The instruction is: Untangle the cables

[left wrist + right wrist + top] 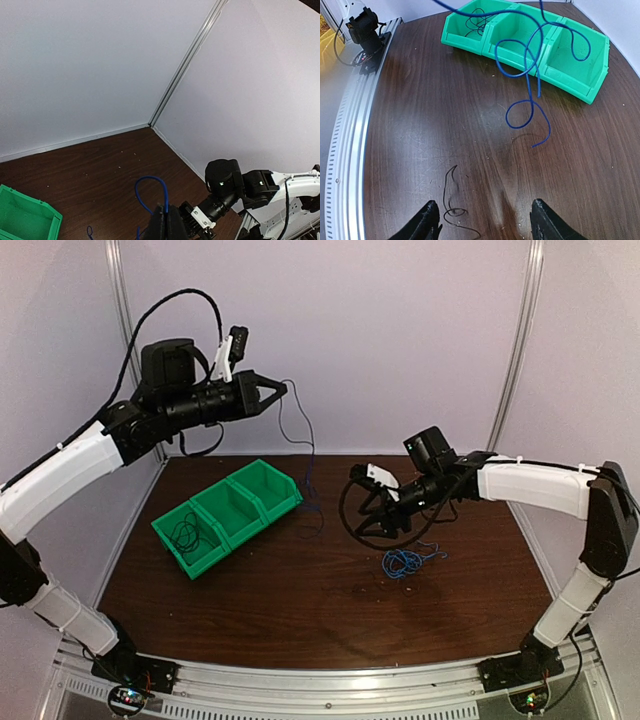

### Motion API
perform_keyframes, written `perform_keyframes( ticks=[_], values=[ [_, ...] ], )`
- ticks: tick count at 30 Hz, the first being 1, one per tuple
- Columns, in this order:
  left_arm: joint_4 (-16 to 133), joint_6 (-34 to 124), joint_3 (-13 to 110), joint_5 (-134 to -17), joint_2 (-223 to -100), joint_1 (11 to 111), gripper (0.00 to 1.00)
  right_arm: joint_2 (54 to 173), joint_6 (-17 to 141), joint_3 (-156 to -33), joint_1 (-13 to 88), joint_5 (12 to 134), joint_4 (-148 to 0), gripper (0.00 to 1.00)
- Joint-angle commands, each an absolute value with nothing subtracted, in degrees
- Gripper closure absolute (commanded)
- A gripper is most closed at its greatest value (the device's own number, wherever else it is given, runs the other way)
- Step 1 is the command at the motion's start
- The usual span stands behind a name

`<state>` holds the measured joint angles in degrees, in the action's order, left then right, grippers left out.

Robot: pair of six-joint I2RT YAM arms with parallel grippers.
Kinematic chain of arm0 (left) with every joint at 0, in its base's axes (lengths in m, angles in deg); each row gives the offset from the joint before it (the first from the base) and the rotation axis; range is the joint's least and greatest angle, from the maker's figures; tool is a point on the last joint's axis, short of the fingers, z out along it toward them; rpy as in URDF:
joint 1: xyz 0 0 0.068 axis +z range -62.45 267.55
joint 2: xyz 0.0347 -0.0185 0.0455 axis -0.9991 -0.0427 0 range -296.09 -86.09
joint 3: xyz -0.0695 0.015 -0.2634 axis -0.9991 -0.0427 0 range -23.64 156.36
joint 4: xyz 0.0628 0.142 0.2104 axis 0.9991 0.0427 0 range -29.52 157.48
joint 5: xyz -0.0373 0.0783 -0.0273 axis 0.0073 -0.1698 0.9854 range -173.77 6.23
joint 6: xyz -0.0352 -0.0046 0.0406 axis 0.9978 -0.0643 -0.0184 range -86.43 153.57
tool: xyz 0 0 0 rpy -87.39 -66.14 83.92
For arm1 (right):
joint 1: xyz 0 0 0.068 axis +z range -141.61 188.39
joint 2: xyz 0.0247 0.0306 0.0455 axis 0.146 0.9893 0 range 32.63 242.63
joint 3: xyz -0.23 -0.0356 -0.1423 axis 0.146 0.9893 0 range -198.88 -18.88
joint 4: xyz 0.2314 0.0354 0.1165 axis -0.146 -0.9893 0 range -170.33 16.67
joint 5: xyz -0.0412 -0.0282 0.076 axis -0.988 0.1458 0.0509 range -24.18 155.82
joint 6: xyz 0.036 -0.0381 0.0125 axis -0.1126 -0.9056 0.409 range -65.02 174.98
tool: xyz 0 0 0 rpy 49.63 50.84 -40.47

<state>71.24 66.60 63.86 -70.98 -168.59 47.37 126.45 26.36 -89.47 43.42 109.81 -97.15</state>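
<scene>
- Left gripper (276, 390) sits high at the upper left of the top view, pinched tight on a blue cable (303, 445). The cable hangs from its tips toward the table (300, 620), just right of the green bins (282, 502). The left wrist view shows a loop of it standing above the closed fingers (162, 227).
- I cannot tell whether the hanging cable's lower end touches the table.
- Right gripper (375, 520) hovers low at centre right, jaws fairly wide with nothing between them. Its wrist view shows mostly bare wood there.
- A small blue cable tangle (404, 561) lies on the table just below and right of that gripper.
- A thin black cable (451, 200) lies near the finger at the lower left of the right wrist view. Another black cable (185, 532) sits in the leftmost bin compartment.
- My judgement is that the lifted strand looks clear of the rest and is ready to go to a bin.
- To do that well, keep the pinch firm and carry the strand sideways slowly so the tail does not swing into the right arm. Lower the tail into a compartment first — then release.
- For the tangle, the right gripper should take one outer strand, not the whole clump.
</scene>
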Motion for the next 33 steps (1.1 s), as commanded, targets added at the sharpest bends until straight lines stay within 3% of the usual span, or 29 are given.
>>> perform_keyframes(
  ticks=[1, 11, 18, 21, 23, 26, 33],
  values=[
    [68.3, 69.5, 65.0, -68.9, -167.2, 47.1, 1.00, 126.8, 28.9, -89.0, 45.3, 108.0, -92.3, 0.37],
    [66.9, 71.4, 63.1, -67.3, -166.0, 46.8, 1.00, 135.7, 31.4, -94.0, 48.8, 108.8, -87.2, 0.36],
    [67.5, 72.1, 65.1, -66.6, -165.8, 46.6, 1.00, 138.2, 37.0, -92.9, 48.8, 108.6, -75.8, 0.38],
    [68.1, 72.0, 65.9, -66.8, -165.7, 46.6, 1.00, 138.9, 38.1, -92.6, 48.8, 110.4, -73.6, 0.50],
    [68.2, 72.0, 66.1, -67.0, -165.6, 46.6, 1.00, 139.3, 39.7, -92.1, 48.8, 111.2, -70.7, 0.66],
    [68.9, 71.9, 66.4, -67.7, -165.2, 46.6, 1.00, 139.8, 41.8, -92.2, 48.7, 110.6, -69.2, 0.98],
    [75.2, 66.9, 71.9, -72.5, -164.4, 46.6, 1.00, 134.7, 37.7, -85.6, 47.0, 108.4, -71.5, 1.00]
  ],
)
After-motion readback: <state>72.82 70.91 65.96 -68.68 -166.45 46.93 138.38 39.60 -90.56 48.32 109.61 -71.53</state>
